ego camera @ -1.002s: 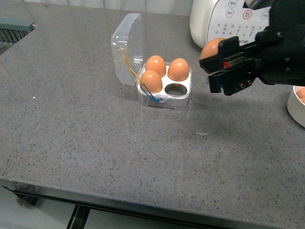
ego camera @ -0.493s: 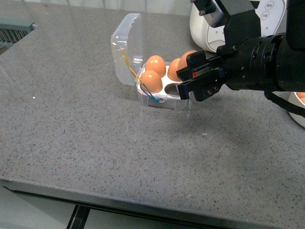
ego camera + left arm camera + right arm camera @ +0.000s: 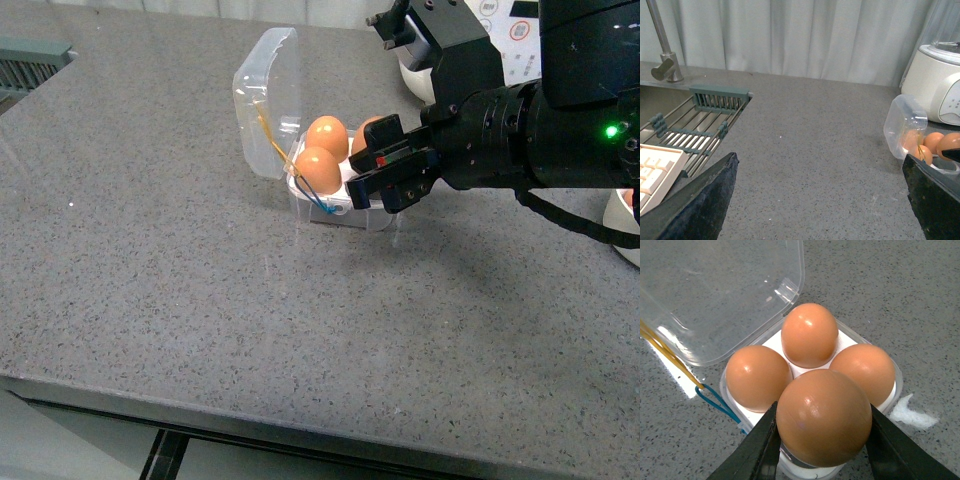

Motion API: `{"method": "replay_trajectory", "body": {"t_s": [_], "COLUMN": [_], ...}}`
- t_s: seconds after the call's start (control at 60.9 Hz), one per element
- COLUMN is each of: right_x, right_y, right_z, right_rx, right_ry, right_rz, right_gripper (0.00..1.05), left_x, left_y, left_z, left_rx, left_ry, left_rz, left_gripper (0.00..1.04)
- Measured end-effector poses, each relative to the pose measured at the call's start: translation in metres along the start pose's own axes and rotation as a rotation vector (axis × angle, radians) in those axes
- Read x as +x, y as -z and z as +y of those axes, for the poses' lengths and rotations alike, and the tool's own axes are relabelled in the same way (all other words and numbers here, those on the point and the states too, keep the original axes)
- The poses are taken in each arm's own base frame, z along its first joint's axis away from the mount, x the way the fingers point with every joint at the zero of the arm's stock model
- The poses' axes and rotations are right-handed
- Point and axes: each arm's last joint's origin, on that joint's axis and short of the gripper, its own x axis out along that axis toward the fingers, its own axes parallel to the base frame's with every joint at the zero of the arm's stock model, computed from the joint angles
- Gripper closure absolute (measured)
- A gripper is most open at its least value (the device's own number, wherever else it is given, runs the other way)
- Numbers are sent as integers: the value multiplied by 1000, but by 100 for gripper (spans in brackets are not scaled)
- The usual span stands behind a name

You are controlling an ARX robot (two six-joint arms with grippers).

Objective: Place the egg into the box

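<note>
The clear box (image 3: 345,208) stands open on the grey counter, its lid (image 3: 268,95) raised at the left side. My right gripper (image 3: 390,172) is shut on the egg (image 3: 824,416) and holds it just above the box's near empty cell. Three other eggs sit in the other cells; one (image 3: 809,334) is at the back, one (image 3: 759,377) and one (image 3: 863,367) at the sides. In the front view the gripper partly hides the held egg. Yellow and blue cords (image 3: 715,401) hang at the box's side. My left gripper (image 3: 822,200) is open and empty, far from the box (image 3: 905,127).
A big white cooker (image 3: 415,75) stands behind the right arm. A white bowl (image 3: 625,225) is at the right edge. A sink with a drain rack (image 3: 715,100) lies to the far left. The counter's front edge (image 3: 300,425) is near.
My right gripper has carried the egg leftward from beside the cooker to just over the box, and lower. The box and its three eggs have not moved.
</note>
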Motion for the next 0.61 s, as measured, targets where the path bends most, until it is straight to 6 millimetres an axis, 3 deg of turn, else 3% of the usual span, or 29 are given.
{"method": "replay_trajectory", "body": {"t_s": [0.033, 0.23, 0.312, 0.361, 0.46, 0.608], "right_x": [0, -1, -10, -15, -31, -71], "right_y": [0, -2, -3, -4, -7, -6], "right_z": [0, -5, -11, -14, -20, -22], "right_rx": [-5, -1, 8, 12, 31, 56], "right_ry": [6, 41, 77, 110, 199, 313], "right_rz": [1, -31, -63, -78, -116, -173], "right_gripper": [63, 30, 12, 7, 10, 9], "left_x": [0, 0, 0, 0, 0, 0], "left_y": [0, 0, 0, 0, 0, 0], "left_z": [0, 0, 0, 0, 0, 0], "left_rx": [0, 0, 0, 0, 0, 0], "left_ry": [0, 0, 0, 0, 0, 0], "left_rz": [0, 0, 0, 0, 0, 0], "left_gripper": [7, 7, 7, 7, 7, 7]}}
